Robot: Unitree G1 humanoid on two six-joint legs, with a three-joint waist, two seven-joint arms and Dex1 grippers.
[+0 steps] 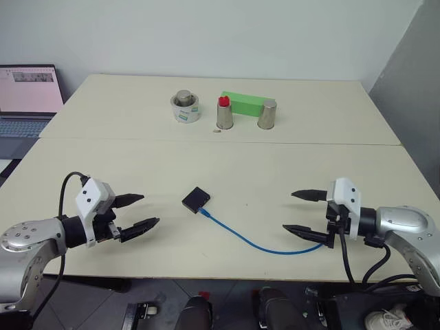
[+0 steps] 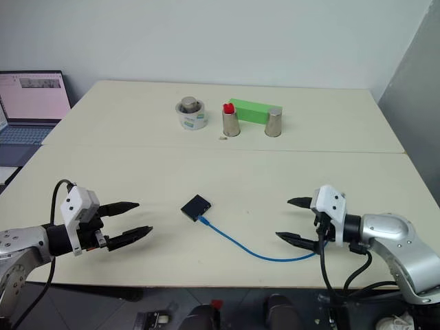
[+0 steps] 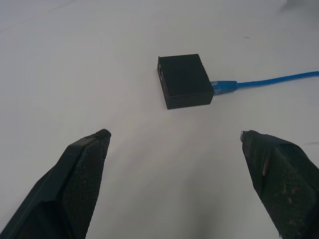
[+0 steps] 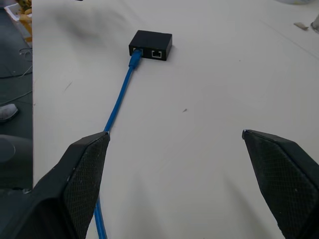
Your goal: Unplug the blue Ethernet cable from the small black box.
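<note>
You are looking at a lab or office test room. Two plain cream worktops [image 1: 137, 148] stand pushed together against a bare pale wall [image 1: 206, 34]. An open laptop [image 1: 27, 96] sits on a side desk to your left. At the far side, props are lined up: a metal weight in a roll of tape [image 1: 185, 106], two metal cups [image 1: 267, 114] and a green block [image 1: 244, 103].

Laptop [image 1: 27, 96], tape roll [image 1: 185, 108], two metal cups [image 1: 267, 114], green block [image 1: 242, 103].
</note>
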